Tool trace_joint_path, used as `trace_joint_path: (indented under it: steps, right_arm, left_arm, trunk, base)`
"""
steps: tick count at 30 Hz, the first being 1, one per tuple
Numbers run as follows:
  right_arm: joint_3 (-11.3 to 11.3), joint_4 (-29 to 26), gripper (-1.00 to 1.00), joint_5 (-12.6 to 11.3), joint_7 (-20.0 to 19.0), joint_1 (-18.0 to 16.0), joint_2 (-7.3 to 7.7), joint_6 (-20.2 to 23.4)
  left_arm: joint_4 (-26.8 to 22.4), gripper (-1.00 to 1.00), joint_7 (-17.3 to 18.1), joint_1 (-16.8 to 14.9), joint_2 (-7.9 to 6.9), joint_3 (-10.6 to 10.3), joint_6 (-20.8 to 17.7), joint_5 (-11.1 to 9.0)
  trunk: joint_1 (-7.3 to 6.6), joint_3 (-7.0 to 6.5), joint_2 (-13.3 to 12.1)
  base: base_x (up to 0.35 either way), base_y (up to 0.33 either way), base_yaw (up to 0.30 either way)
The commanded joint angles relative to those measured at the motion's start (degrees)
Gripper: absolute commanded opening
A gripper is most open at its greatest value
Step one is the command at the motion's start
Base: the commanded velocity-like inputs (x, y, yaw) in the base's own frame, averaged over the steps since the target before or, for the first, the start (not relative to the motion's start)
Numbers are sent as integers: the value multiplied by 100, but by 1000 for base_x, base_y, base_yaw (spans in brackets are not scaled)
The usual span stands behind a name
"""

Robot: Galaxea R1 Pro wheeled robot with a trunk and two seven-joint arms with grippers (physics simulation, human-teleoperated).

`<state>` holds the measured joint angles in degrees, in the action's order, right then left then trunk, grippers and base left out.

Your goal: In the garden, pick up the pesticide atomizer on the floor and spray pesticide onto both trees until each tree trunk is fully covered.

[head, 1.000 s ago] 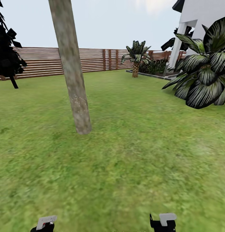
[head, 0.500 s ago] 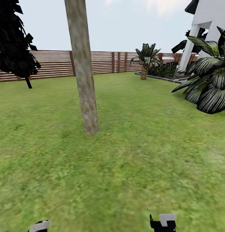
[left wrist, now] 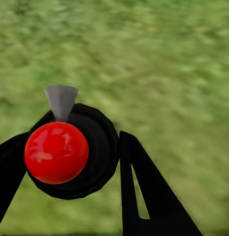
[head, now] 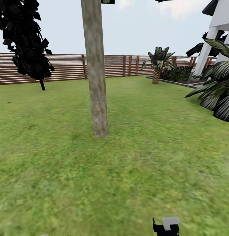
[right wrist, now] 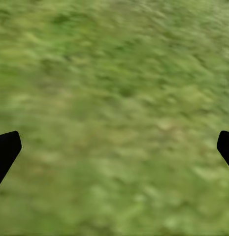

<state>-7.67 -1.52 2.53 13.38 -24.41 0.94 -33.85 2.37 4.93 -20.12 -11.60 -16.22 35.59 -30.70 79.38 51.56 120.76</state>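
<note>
The left gripper (left wrist: 70,167) has its jaws closed around the pesticide atomizer (left wrist: 62,147), while the right gripper (right wrist: 114,147) hangs with jaws spread wide, nothing between them.

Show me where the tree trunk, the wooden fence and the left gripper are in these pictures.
tree trunk (head: 97,91): head view, middle of the pale mottled column.
wooden fence (head: 68,67): head view, red-brown slats left of the trunk.
left gripper (left wrist: 75,162): left wrist view, between its black fingers.
</note>
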Motion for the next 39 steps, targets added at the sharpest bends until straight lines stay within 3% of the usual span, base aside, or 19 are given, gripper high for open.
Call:
trace_joint_path:
  steps: [1,10,17,39]
  right_arm:
    - [-47,3,100,28,59,-2,1,1]
    - [-51,4,100,32,56,-2,-6,1]
    - [-51,8,100,31,57,5,-6,1]
    - [-54,3,100,39,59,24,-6,1]
  left_arm:
    - [25,-100,51,-7,11,-21,27,-66]
    - [27,-100,59,244,339,-22,21,-66]
    - [27,-100,60,400,452,-21,19,-60]
    - [27,-100,60,430,466,-22,19,-59]
  trunk:
    - [-1,-2,2]
    - [-1,-64,2]
    - [-1,-112,2]
    - [-1,-173,2]
  base:
    - [0,0,203]
    - [0,0,205]
    - [0,0,205]
    - [0,0,254]
